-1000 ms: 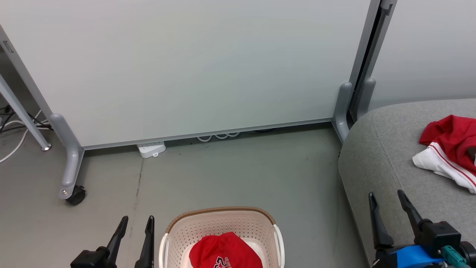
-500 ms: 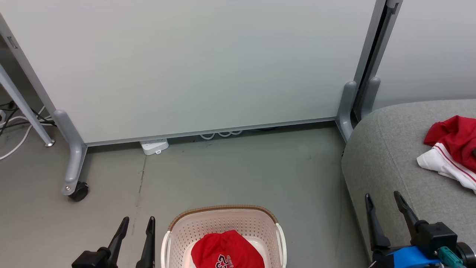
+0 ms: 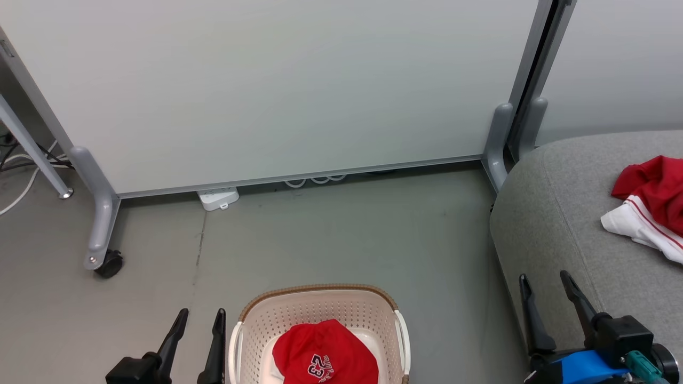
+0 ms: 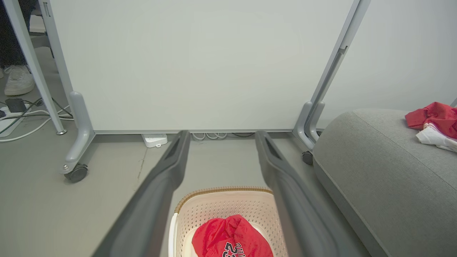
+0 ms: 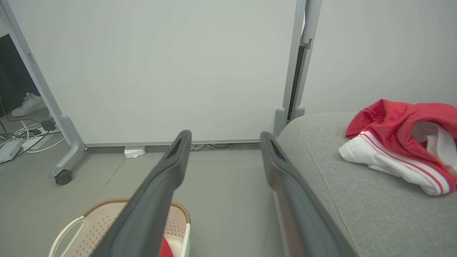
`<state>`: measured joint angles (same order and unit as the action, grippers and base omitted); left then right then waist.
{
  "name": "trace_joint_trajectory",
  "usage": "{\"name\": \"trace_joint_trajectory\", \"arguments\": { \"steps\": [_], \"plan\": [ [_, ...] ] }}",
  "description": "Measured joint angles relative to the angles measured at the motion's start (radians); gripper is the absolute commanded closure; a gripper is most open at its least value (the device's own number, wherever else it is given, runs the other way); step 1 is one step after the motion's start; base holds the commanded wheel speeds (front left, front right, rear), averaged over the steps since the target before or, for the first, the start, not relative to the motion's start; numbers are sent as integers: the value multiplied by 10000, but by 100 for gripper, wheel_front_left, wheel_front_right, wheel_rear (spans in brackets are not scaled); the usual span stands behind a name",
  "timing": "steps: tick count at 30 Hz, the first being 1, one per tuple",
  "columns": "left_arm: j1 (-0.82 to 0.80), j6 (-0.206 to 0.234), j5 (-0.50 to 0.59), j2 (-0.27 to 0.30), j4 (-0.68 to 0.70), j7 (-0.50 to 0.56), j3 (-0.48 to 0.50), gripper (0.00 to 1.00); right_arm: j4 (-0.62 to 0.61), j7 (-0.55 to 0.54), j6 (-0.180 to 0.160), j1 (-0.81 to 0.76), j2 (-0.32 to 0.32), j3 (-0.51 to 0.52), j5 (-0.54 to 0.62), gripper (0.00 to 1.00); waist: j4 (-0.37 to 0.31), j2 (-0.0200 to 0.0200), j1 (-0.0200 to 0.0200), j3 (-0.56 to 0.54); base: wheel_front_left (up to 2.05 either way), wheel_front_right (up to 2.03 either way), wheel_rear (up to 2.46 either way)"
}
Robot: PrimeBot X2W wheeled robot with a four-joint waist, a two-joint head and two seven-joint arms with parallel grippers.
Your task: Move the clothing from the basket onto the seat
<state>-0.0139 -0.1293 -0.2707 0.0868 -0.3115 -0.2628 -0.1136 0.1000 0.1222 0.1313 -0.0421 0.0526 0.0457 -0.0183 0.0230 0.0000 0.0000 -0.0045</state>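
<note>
A red garment printed "23" lies bunched in the cream perforated basket on the floor at the bottom centre; the left wrist view has the same garment in the basket. A second red garment with white striped trim rests on the grey seat at the right, also plain in the right wrist view as a crumpled garment on the cushion. My left gripper hangs open left of the basket. My right gripper is open over the seat's front edge, holding nothing.
A white partition panel on grey wheeled legs stands behind the basket. A white power strip and cables lie at its foot. A person's white shoe shows beyond the panel at far left. Bare grey floor lies between basket and panel.
The head camera has shifted, so the basket and red garment show a little more fully. Both grippers stay open and roughly where they were.
</note>
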Motion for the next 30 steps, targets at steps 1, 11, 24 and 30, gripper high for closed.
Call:
{"name": "trace_joint_trajectory", "arguments": {
  "steps": [1, 11, 24, 30],
  "plan": [
    [-12, 0, 0, 6, 6, 0, -33, 0, -6, 6, 0, 27, 0, -15, -4, 0, -13, 0, 0, 59, 0, 0, 0],
    [-1105, 0, 88, -44, 13, 0, -579, 0, -240, 163, 0, 1207, -6, -230, -52, 0, -186, 0, 1, 1637, 0, 0, 0],
    [-3823, 0, 130, 127, -692, 0, -1586, 0, -947, 454, 0, 3754, -10, -633, 251, 0, -752, 0, 3, 4990, 0, 0, 0],
    [-5076, 0, 71, 274, -1517, 0, -1870, 0, -953, 635, 0, 4652, -10, -761, 293, 0, -1141, 0, 4, 6488, 0, 0, 0]
  ]
}}
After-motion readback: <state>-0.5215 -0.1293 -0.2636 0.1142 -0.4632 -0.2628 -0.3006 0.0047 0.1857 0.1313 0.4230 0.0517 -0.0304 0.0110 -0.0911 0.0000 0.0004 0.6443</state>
